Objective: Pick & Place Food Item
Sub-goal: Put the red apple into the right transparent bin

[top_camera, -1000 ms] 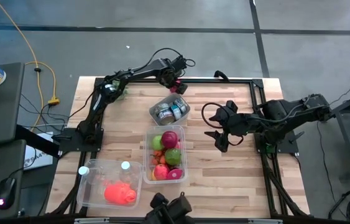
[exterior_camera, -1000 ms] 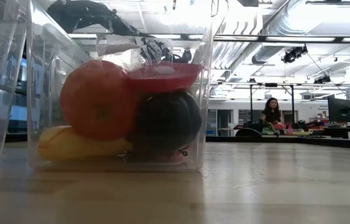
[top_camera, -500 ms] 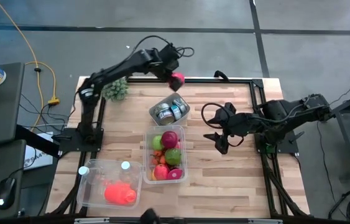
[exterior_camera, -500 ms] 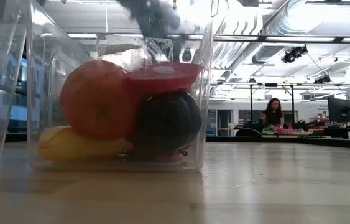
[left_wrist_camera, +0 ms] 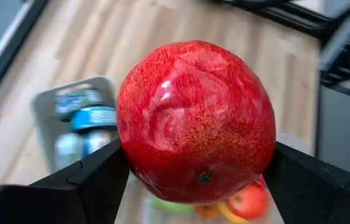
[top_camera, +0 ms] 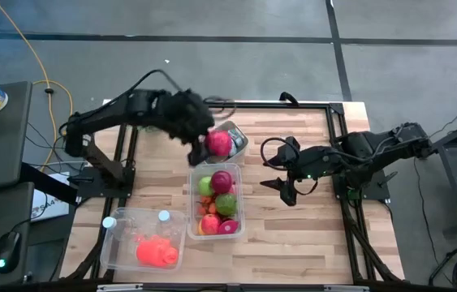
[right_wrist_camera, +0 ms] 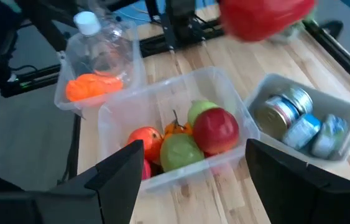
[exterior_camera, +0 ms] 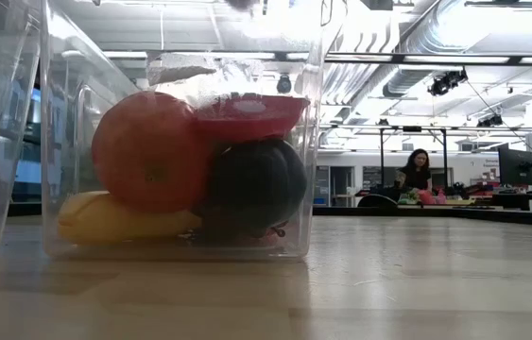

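A red pomegranate [left_wrist_camera: 196,121] fills the left wrist view, and my left gripper [top_camera: 214,146] is shut on it. In the high view the pomegranate [top_camera: 220,143] hangs high over the table's middle, between the can bin [top_camera: 241,139] and the clear fruit bin [top_camera: 191,203], which holds several apples and other fruit. My right gripper [top_camera: 282,185] hovers open to the right of the fruit bin with nothing between its fingers. The right wrist view shows the fruit bin [right_wrist_camera: 109,124] and the pomegranate [right_wrist_camera: 265,15] above it. My left gripper pinches the pomegranate's two opposite flanks [left_wrist_camera: 128,155] between its two fingers [left_wrist_camera: 94,180]. The fingers slant down from the table's left and far side. The fruit is lifted clear of everything, its small dark calyx [left_wrist_camera: 204,178] facing the wrist camera.
A grey bin of cans [right_wrist_camera: 305,124] stands at the far side of the fruit bin. A clear bin [top_camera: 143,239] with a plastic bottle and an orange thing sits at the near left. Black frame rails [top_camera: 338,130] edge the table. In the low view the fruit bin [exterior_camera: 180,170] stands close.
My left gripper has risen from the table's far edge and swung toward the near side with the pomegranate, which is now over the gap between the can bin and the fruit bin. The wrist has rolled on the way. My right gripper has stayed in place.
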`<action>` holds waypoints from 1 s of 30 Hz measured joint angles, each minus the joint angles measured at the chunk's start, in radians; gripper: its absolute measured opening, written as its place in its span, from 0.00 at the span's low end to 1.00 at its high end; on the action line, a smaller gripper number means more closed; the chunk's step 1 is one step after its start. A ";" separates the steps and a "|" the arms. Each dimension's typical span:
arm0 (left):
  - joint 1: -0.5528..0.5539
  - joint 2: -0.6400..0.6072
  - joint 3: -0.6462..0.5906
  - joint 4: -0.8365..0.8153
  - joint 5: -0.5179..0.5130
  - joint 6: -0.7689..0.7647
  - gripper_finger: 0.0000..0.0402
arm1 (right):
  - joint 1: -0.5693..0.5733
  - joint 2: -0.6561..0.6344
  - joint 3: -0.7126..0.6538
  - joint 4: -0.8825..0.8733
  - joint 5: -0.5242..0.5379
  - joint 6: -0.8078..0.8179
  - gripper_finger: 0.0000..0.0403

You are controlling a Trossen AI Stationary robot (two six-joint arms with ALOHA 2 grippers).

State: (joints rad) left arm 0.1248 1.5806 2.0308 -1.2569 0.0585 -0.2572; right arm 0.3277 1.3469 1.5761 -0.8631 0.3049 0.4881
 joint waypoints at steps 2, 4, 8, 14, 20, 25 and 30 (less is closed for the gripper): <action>-0.071 -0.023 0.000 -0.008 -0.007 -0.044 0.79 | 0.018 0.003 0.000 0.029 0.010 -0.032 0.67; -0.138 -0.031 0.000 -0.010 -0.007 -0.090 0.79 | 0.036 0.014 0.000 0.071 0.033 -0.071 0.67; -0.277 -0.031 0.000 -0.057 -0.007 -0.127 0.79 | 0.083 0.046 0.000 0.136 0.119 -0.126 0.67; -0.435 0.010 0.000 -0.067 -0.013 -0.131 0.79 | 0.112 0.105 0.000 0.280 0.101 -0.142 0.67; -0.513 0.058 0.000 -0.068 -0.061 -0.036 0.79 | 0.134 0.148 0.000 0.445 0.068 -0.082 0.67; -0.529 0.069 0.000 -0.069 -0.099 -0.028 0.79 | 0.153 0.197 0.001 0.605 0.086 -0.049 0.67; -0.545 0.068 0.000 -0.069 -0.199 -0.098 0.79 | 0.174 0.251 0.001 0.672 0.142 0.051 0.67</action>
State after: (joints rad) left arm -0.4205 1.6485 2.0308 -1.3262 -0.1404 -0.3551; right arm 0.5015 1.5983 1.5772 -0.1907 0.4472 0.5389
